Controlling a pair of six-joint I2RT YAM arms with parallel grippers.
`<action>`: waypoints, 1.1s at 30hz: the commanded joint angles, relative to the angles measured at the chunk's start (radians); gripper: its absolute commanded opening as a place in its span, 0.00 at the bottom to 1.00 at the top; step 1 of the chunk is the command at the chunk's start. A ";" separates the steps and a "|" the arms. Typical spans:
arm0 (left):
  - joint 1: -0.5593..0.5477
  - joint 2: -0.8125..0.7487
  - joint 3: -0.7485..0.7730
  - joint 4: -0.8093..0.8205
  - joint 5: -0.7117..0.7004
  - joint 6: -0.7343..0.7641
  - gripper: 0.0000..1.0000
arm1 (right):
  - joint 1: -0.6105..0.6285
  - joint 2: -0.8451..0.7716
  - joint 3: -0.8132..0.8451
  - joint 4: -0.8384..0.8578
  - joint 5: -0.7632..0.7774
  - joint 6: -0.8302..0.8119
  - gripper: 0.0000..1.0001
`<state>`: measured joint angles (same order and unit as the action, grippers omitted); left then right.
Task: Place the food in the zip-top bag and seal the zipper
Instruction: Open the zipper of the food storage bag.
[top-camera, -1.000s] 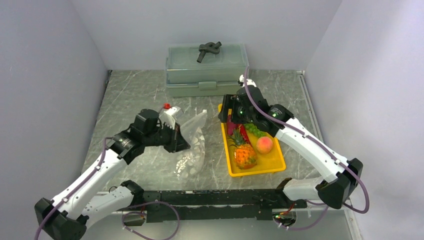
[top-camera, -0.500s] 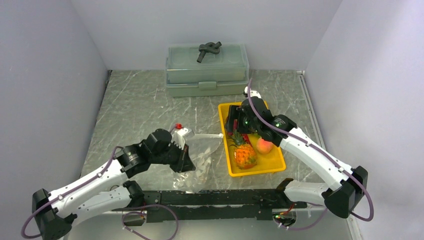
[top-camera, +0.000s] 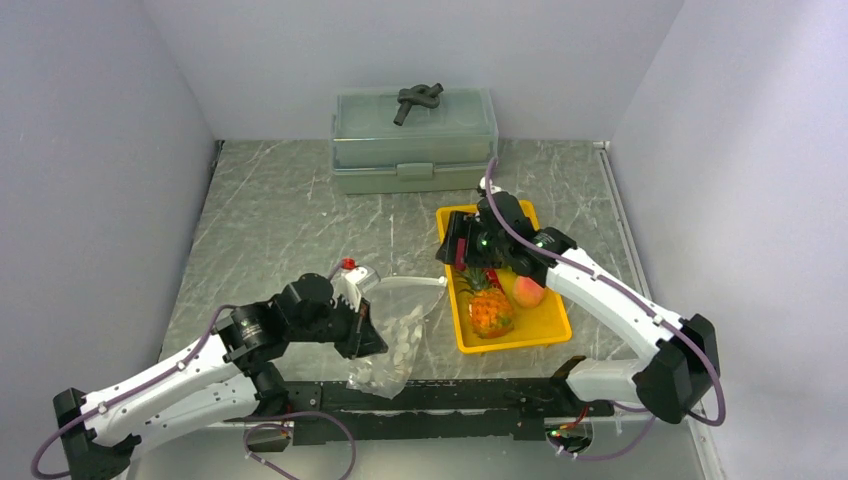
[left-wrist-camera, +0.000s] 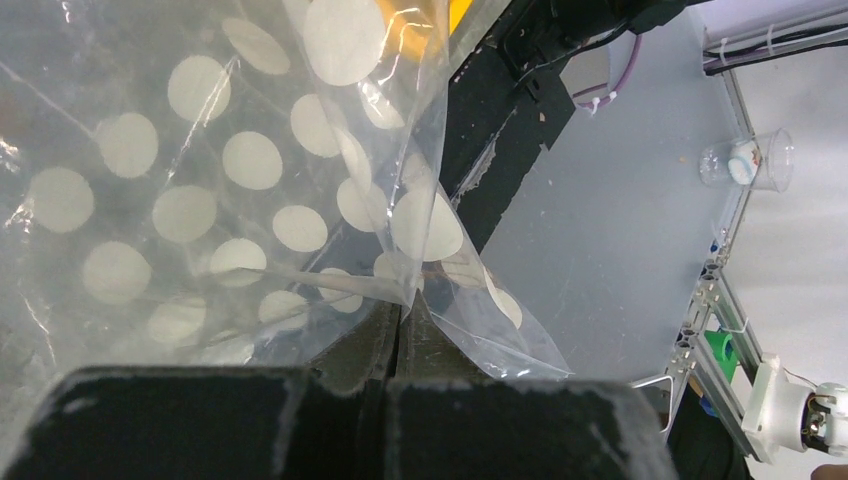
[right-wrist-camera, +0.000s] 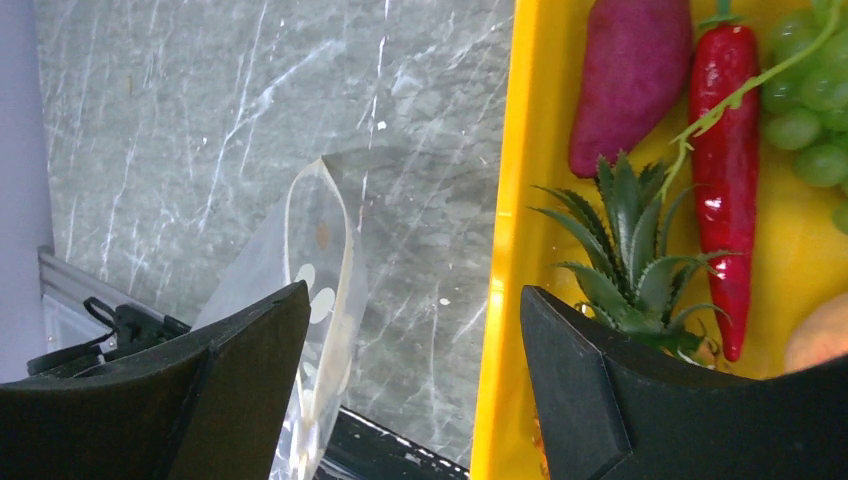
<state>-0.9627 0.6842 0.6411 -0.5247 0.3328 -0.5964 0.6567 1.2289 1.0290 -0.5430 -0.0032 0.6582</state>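
so, my left gripper (left-wrist-camera: 400, 318) pinches an edge of the zip-top bag (top-camera: 402, 322) to hold its mouth toward the yellow tray (top-camera: 548, 330), where my right gripper (right-wrist-camera: 412, 300) hangs wide over the food (right-wrist-camera: 630, 80).

Zip-top bag (top-camera: 400, 328) left of tray (top-camera: 549, 326)

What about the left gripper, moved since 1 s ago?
Yes. The left gripper, shut on the zip-top bag, has drawn back toward the camera, farther from the lidded box.
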 joint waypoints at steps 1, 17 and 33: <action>-0.024 -0.016 -0.006 0.003 -0.034 -0.027 0.00 | -0.021 0.046 0.000 0.085 -0.104 0.029 0.80; -0.063 -0.086 -0.020 -0.011 -0.089 -0.034 0.00 | -0.036 0.167 -0.055 0.207 -0.324 0.080 0.67; -0.085 -0.088 -0.018 -0.018 -0.115 -0.033 0.00 | -0.017 0.205 -0.129 0.325 -0.492 0.121 0.57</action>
<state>-1.0386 0.6037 0.6216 -0.5510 0.2371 -0.6224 0.6262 1.4273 0.9127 -0.2893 -0.4355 0.7593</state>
